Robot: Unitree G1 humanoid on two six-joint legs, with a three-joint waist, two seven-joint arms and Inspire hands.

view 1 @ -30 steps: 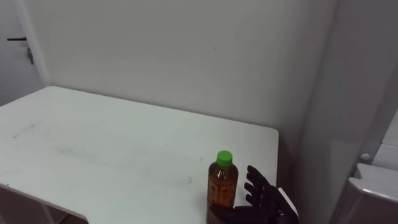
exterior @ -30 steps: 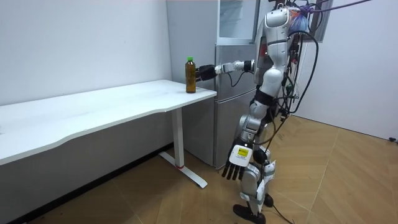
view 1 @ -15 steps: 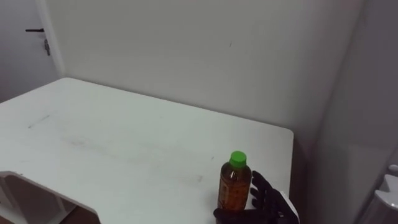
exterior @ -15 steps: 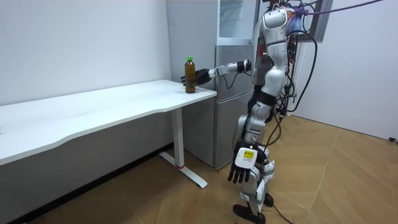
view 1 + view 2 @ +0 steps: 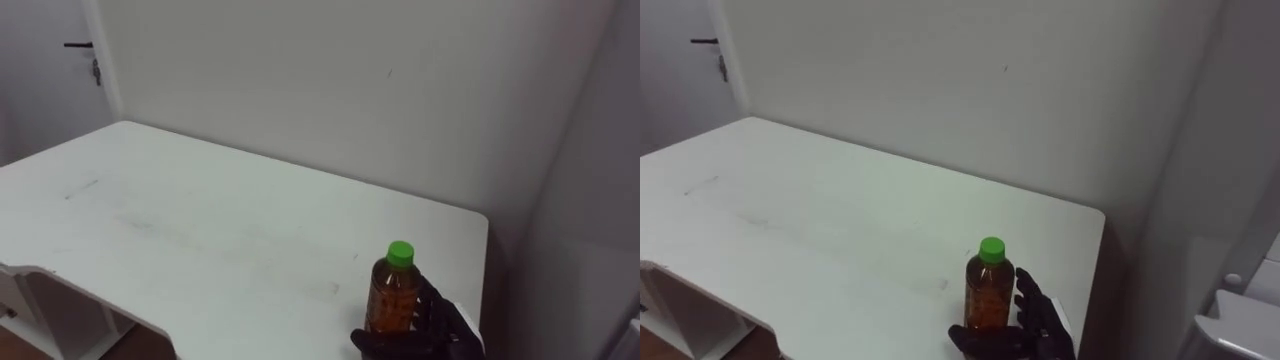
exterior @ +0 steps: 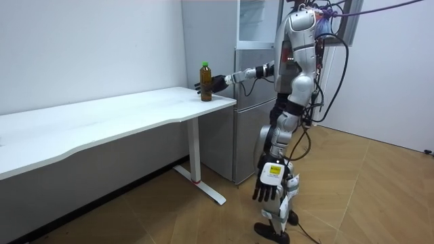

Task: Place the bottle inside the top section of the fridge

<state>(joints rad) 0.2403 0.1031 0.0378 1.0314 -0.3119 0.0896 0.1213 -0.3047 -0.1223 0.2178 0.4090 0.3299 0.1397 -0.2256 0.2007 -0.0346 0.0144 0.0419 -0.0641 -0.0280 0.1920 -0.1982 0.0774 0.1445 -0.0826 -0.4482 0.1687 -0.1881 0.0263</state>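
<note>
- The bottle [image 5: 393, 300], amber with a green cap [image 5: 401, 252], stands upright on the white table [image 5: 200, 230], close to the corner nearest the robot's right side
- The right hand [image 5: 445, 335] reaches in from the lower right and wraps the bottle's lower part: the thumb crosses in front of its base, and the fingers [image 5: 1040, 305] curl round its right and far side
- The left hand [image 6: 269, 183] hangs beside the leg in the room view, its fingers loose and straight, holding nothing
- The robot stands upright at the table's end, right arm stretched out over the corner
- A tall grey fridge [image 6: 252, 102] stands just beside that end of the table, behind the outstretched arm in the room view; its upper door [image 6: 256, 20] is above the level of the bottle
- A plain wall [image 5: 350, 90] runs along the table's far edge, with a door handle [image 5: 80, 45] at the far left
</note>
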